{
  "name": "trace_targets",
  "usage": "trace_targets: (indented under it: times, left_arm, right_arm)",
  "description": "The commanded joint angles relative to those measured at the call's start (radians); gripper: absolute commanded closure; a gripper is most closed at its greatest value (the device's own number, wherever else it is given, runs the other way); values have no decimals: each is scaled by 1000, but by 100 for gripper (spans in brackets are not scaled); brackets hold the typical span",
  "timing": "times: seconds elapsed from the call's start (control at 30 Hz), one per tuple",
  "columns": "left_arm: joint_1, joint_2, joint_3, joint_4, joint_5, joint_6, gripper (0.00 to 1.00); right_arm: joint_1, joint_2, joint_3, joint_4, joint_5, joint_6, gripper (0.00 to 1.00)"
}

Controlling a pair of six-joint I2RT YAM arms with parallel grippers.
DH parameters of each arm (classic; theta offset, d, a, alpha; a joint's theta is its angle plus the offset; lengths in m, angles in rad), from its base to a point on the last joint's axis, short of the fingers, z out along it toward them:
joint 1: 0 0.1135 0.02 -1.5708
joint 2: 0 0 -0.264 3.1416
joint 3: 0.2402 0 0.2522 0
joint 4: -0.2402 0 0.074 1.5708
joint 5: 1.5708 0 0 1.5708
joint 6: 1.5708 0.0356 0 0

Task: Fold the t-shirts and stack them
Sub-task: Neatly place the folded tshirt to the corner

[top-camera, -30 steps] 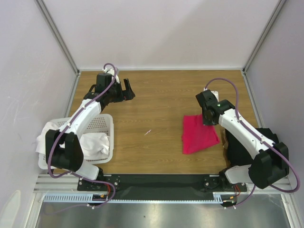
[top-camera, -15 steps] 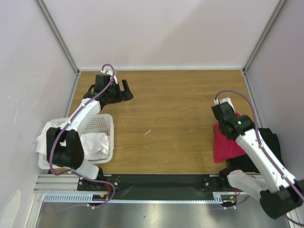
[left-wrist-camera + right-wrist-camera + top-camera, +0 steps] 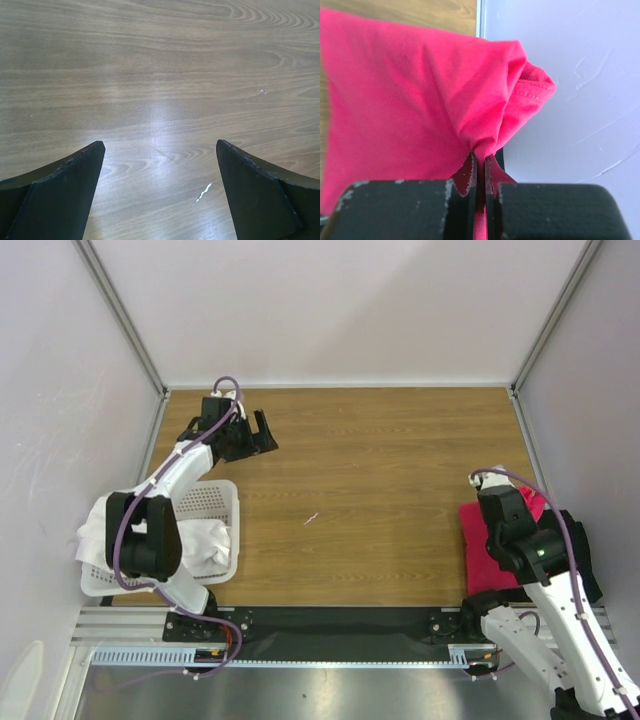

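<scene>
The crimson-pink t-shirt [image 3: 479, 555] lies folded at the table's right edge, partly under my right arm. My right gripper [image 3: 520, 508] is shut on a bunched fold of it [image 3: 420, 100], with fabric pinched between the closed jaws [image 3: 480, 161]. A black t-shirt [image 3: 586, 540] lies partly under the pink one at the far right, mostly hidden by the arm. White t-shirts [image 3: 205, 540] fill the white basket. My left gripper [image 3: 262, 430] is open and empty over bare wood at the back left; its open jaws [image 3: 160, 145] show only table between them.
The white perforated basket [image 3: 215, 495] stands at the front left, with white fabric hanging over its left rim [image 3: 90, 535]. A small white scrap [image 3: 312, 517] lies mid-table, also in the left wrist view [image 3: 202, 194]. The side wall [image 3: 570, 75] is close to the right gripper.
My right gripper has dragged the pink t-shirt from mid-right of the table to the right edge, partly over the black one. The left arm has barely moved.
</scene>
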Motion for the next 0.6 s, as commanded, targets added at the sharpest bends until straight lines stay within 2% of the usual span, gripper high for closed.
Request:
trace_targets:
  times: [0.0,0.13,0.23,0.57]
  left_arm:
    - [27,25,66,12,50,-25,0]
    - [37,57,120,2,66,-21,0]
    - [44,82,140,2,89,-27,0]
    - [83,111,183,-21,86,-11,0]
  right_arm:
    - [-43,-18,-78,110,55,-135,100]
    - [-147,-45,-129,255,124,-263,100]
    - [-205,-51,-121,311,106,-334,100]
    - [-290,-29,-207,481,167,-486,100]
